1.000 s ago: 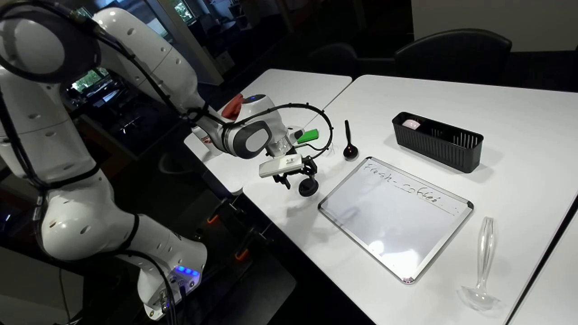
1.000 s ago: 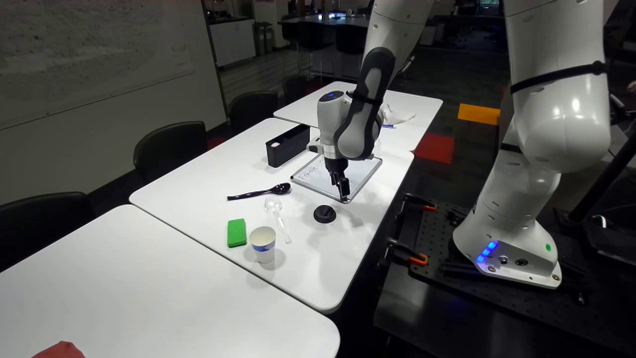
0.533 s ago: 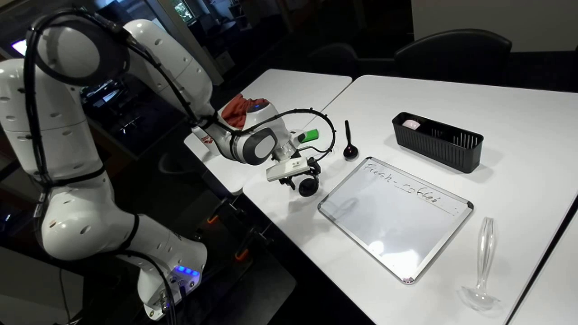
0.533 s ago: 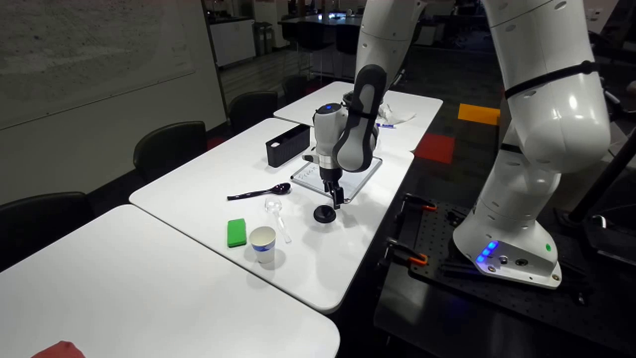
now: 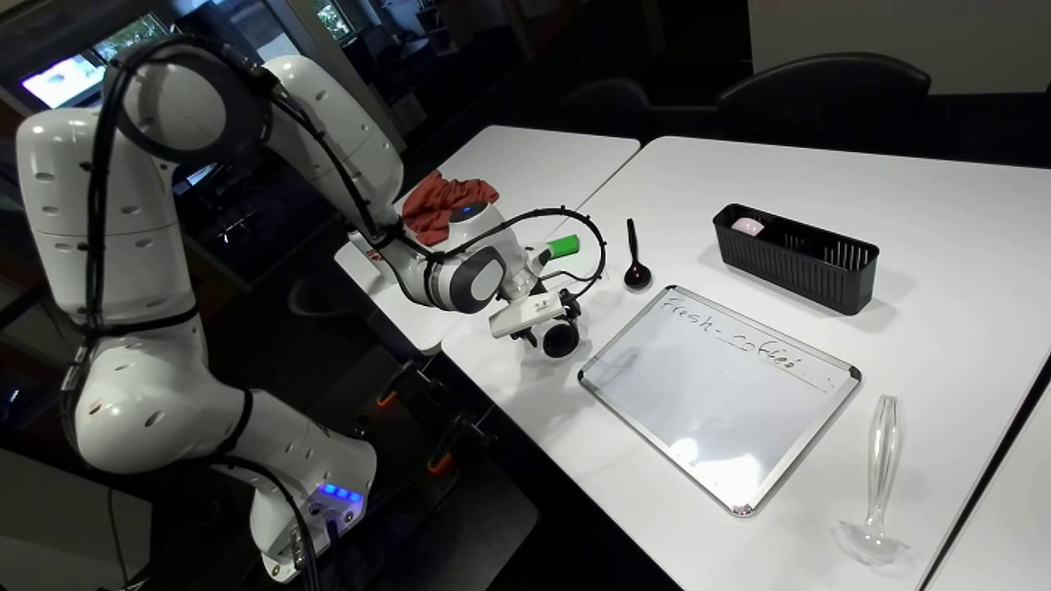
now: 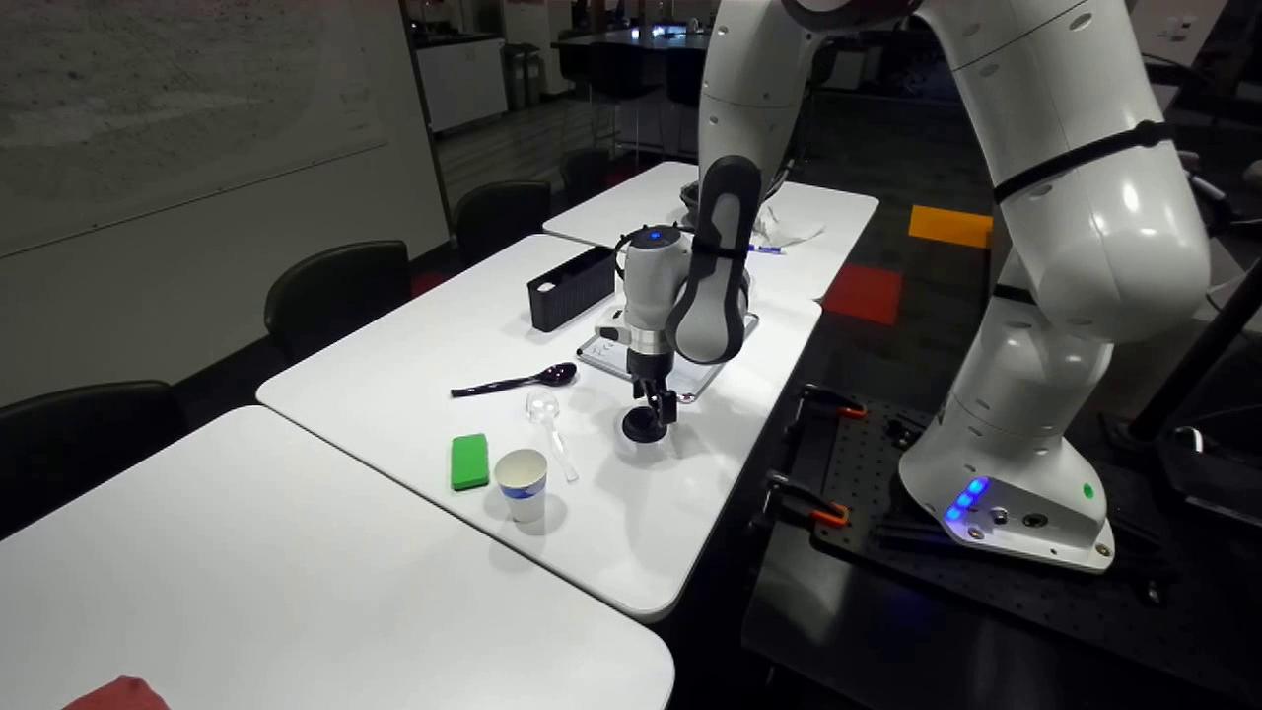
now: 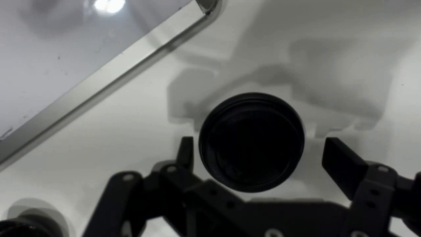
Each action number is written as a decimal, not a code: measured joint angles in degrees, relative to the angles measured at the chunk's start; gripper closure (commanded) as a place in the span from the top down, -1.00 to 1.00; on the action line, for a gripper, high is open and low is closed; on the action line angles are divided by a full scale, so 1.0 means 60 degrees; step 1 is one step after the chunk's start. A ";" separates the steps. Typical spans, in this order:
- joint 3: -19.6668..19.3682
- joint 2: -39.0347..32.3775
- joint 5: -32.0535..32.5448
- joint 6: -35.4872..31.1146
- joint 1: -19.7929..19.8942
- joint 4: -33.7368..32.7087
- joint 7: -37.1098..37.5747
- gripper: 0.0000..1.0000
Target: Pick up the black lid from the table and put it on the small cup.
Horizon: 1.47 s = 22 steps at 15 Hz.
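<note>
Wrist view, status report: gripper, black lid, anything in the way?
Gripper open. Black lid shows between the jaws, gap each side. Whiteboard nearby, likely not in the way.

- The black lid point(image 7: 252, 143), round and ridged at the rim, was seen lying flat on the table point(image 6: 606, 503), which was white and smooth.
- The small paper cup point(image 6: 523, 483), white with a blue band, was seen upright and uncovered near the table's edge.

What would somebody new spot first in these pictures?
Probably the big white robot arm, bent over the table in both exterior views. Then the round black lid, framed by the open hand in the wrist view. A bright green block on the table may pop out too.
</note>
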State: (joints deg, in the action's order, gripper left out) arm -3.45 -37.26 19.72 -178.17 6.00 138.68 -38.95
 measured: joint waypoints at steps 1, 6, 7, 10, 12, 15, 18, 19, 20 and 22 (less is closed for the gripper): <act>-0.0001 -0.0078 0.0066 -0.0187 -0.0001 -0.0012 0.0000 1.00; -0.0023 -0.0372 0.0276 -0.0615 -0.0007 -0.0126 0.0000 1.00; -0.0024 -0.0418 0.0296 -0.0615 -0.0008 -0.0164 0.0000 1.00; -0.0039 -0.0546 0.0324 -0.0617 -0.0018 -0.0285 0.0000 0.53; -0.0050 -0.0599 0.0334 -0.0619 -0.0026 -0.0345 0.0000 0.28; -0.0056 -0.0601 0.0337 -0.0627 -0.0040 -0.0414 0.0000 0.25; -0.0057 -0.0617 0.0361 -0.0628 -0.0050 -0.0449 -0.0001 0.28; -0.0044 -0.0616 0.0396 -0.0633 -0.0054 -0.0448 -0.0001 0.37; -0.0017 -0.0614 0.0438 -0.0639 -0.0059 -0.0447 -0.0001 0.39; 0.0045 -0.0548 0.0535 -0.0642 -0.0111 -0.0426 -0.0001 0.51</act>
State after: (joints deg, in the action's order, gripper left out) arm -3.17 -40.55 22.93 -182.02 5.34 136.12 -38.95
